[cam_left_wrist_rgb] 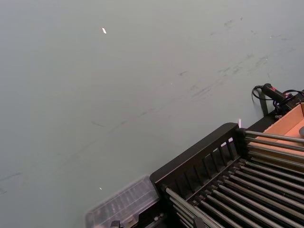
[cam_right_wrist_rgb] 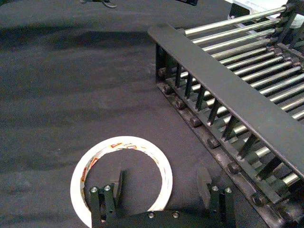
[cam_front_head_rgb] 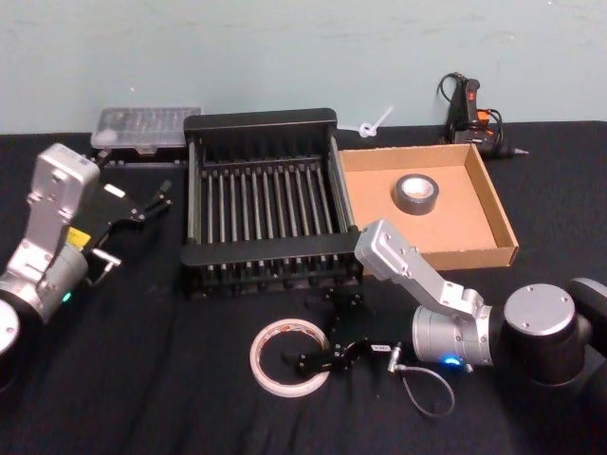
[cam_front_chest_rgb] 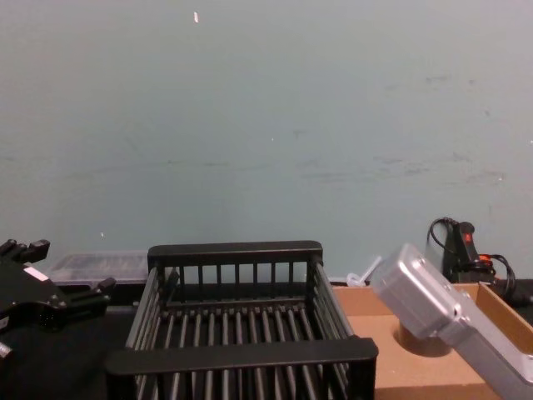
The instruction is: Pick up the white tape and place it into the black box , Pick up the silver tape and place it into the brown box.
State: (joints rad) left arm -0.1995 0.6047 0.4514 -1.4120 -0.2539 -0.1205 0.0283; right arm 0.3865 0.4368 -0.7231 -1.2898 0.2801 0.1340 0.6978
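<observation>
On the dark worktop (cam_front_head_rgb: 142, 379) lay one white tape (cam_front_head_rgb: 289, 356) flat before the single black box (cam_front_head_rgb: 262, 205), while one silver tape (cam_front_head_rgb: 417, 193) sat inside the one brown box (cam_front_head_rgb: 493, 204). Spread wide, the right hand (cam_right_wrist_rgb: 159, 183) straddled the white ring's near edge. Beside the crate, the left hand (cam_front_head_rgb: 142, 207) hovered with fingers apart, near a clear plastic case (cam_front_head_rgb: 142, 128).

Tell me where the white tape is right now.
In the head view the white tape lies flat on the black table, just in front of the black box, with the open right gripper at its right edge.
</observation>
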